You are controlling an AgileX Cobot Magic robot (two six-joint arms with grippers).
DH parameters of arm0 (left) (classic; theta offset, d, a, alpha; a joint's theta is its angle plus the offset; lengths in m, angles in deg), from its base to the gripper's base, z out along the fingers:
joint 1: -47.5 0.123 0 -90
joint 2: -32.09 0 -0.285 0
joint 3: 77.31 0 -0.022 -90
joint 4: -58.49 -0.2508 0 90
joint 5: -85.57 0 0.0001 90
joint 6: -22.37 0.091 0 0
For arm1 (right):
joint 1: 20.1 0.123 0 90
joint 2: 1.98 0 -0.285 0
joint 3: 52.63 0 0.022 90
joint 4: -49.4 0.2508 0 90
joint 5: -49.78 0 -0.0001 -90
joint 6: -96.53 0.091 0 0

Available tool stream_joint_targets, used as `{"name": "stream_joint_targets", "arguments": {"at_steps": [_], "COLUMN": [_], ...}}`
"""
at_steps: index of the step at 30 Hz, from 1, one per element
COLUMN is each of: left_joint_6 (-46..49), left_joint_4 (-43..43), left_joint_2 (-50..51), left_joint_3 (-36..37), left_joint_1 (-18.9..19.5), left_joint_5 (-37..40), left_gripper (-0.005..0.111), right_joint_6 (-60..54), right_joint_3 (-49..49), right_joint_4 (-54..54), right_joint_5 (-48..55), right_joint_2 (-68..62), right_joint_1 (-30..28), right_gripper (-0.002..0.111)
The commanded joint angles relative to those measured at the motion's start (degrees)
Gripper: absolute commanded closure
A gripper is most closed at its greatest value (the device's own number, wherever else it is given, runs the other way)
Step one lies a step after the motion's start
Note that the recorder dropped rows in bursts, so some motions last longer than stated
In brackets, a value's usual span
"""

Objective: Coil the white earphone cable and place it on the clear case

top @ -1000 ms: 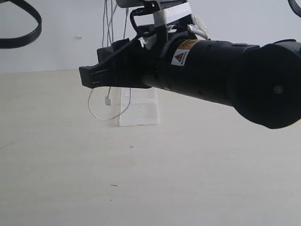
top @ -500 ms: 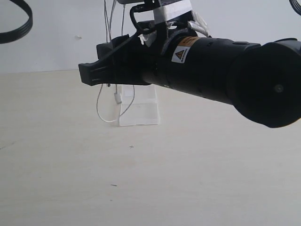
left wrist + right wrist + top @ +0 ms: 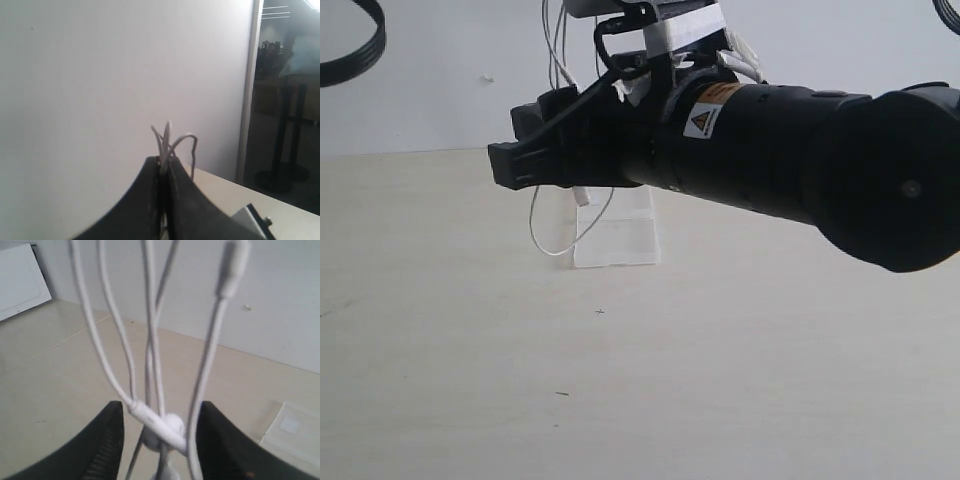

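Left gripper (image 3: 164,161): clenched on a bunch of strands of the white earphone cable (image 3: 170,142), held high above the table (image 3: 720,380)
Right gripper (image 3: 162,440): jaws spread apart, several strands and a small white end passing between them, nothing visibly pinched
Cable position: hanging in long loose loops, lowest loop dangling just beside the clear case (image 3: 620,235); contact with the table unclear
Case: lying flat on the table, nothing resting on it
Done so far: cable lifted and gathered into rough loops
Left to do: likely tidying the loops into a compact coil, lowering it onto the case, letting go
Progress: judged about midway
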Motion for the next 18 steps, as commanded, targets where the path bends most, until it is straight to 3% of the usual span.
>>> {"name": "stream_joint_targets", "arguments": {"at_steps": [1, 3, 12, 18], "left_joint_6": [0.1, 0.2, 1.0, 2.3], "left_joint_4": [0.2, 0.2, 0.2, 0.2], "left_joint_2": [-0.5, -0.5, -1.0, -3.8], "left_joint_3": [-0.7, -0.7, -0.7, -0.7], "left_joint_1": [-0.9, -0.9, -0.9, -0.9], "left_joint_5": [-1.5, -1.4, 2.7, 10.0], "left_gripper": [0.107, 0.107, 0.107, 0.107], "right_joint_6": [-0.4, -0.4, -0.6, -8.4], "right_joint_3": [0.2, 0.2, 0.2, 0.2], "right_joint_4": [0.4, 0.4, 0.4, 6.2], "right_joint_5": [-0.4, -0.3, -0.2, 0.1], "right_joint_2": [0.3, 0.3, 0.3, 0.4], "right_joint_1": [0.1, 0.1, 0.1, -0.1], "right_gripper": [0.090, 0.108, 0.108, 0.108]}}
